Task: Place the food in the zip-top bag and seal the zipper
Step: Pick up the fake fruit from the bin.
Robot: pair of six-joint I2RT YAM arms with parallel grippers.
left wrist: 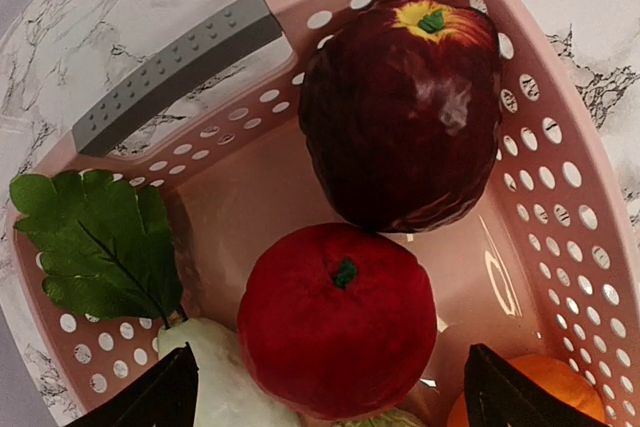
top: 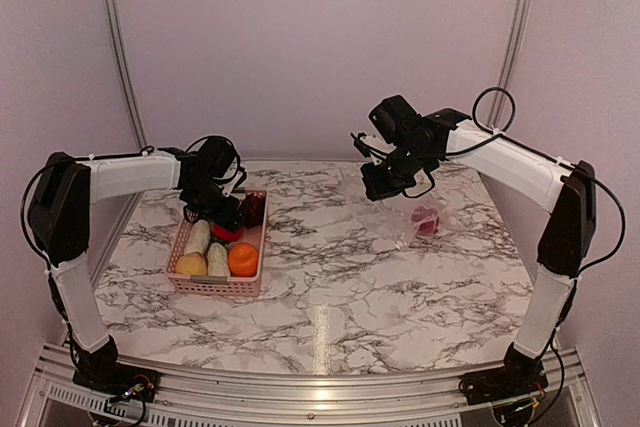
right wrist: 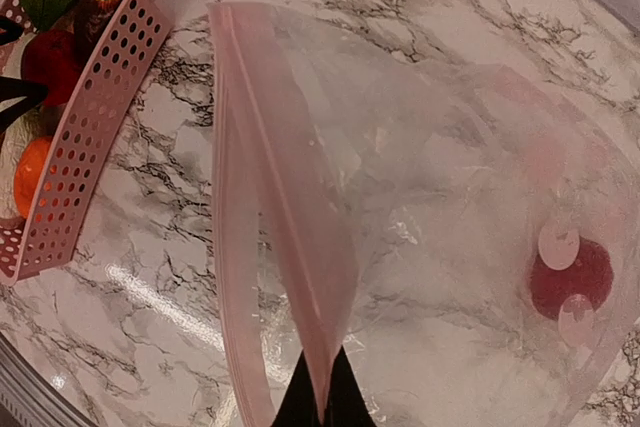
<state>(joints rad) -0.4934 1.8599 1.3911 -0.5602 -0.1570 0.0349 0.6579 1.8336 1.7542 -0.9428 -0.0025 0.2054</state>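
Left claw (left wrist: 335, 409): spread wide over the pink basket (left wrist: 560, 147), fingertips on either side of the red round piece (left wrist: 335, 322); probably not touching it, though hard to judge from this angle.
Right claw (right wrist: 320, 402): pinched tight on the mouth edge of the zip-top bag (right wrist: 430, 197), holding that edge up off the tabletop (right wrist: 150, 277).
Zipper (right wrist: 275, 187): pinkish strip running along the held edge.
In the bag: one red piece (right wrist: 572, 277) near the far end.
In the basket: dark red apple (left wrist: 400, 107), orange (left wrist: 545, 377), radish (left wrist: 225, 377) with green leaf (left wrist: 95, 237), yellow fruit (top: 191, 264).
Layout: basket left, bag right, well apart.
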